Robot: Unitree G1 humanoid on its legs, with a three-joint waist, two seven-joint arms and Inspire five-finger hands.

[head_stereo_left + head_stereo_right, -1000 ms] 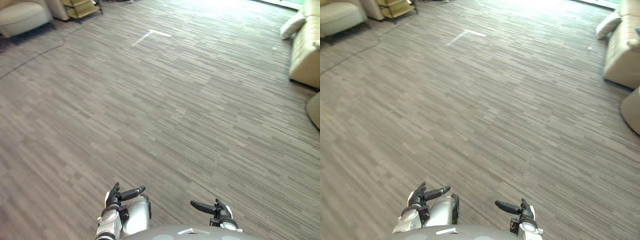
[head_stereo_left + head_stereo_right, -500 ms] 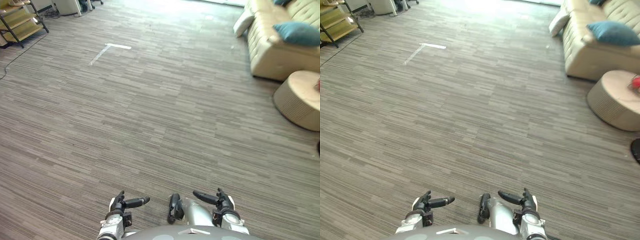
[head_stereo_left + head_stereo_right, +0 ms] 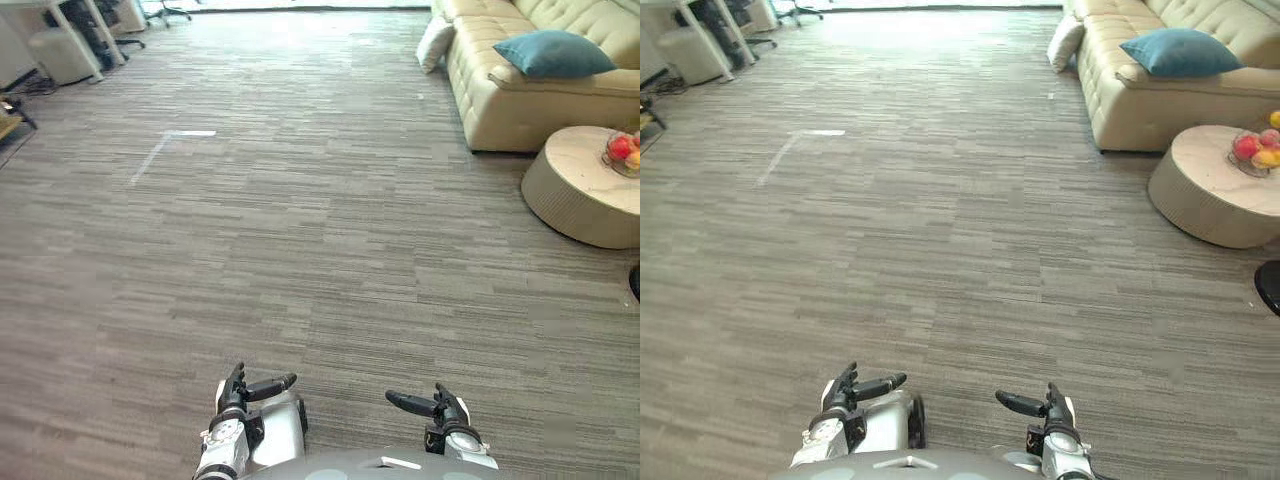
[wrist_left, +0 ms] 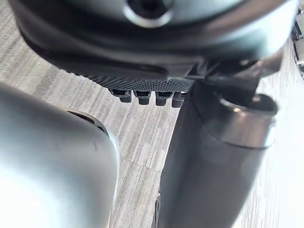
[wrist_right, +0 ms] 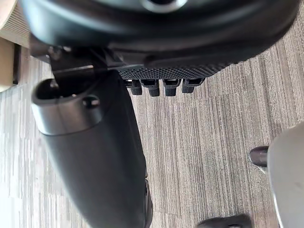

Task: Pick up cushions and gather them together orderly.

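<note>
Left eye view: the left hand (image 3: 243,391) and the right hand (image 3: 432,407) hang low at the near edge over the grey plank floor (image 3: 300,230), both empty, thumbs pointing toward each other. Far off on the right stands a cream sofa (image 3: 520,105). 1 teal cushion (image 3: 553,53) lies on its seat, and 1 white cushion (image 3: 435,42) leans against the sofa's front side, down by the floor. Both cushions are well apart from the hands. A round table (image 3: 575,195) sits just in front of the sofa.

Right eye view: a clear bowl (image 3: 1243,166) stands on the round table, holding fruit (image 3: 1247,146), red and yellow pieces. A white tape mark (image 3: 800,141) lies on the floor to the left.

Left wrist view: the fingers (image 4: 141,98) point straight past the palm, loose, holding nothing.

Right wrist view: the fingers (image 5: 153,89) likewise reach out straight, the thumb apart from them, nothing between.
</note>
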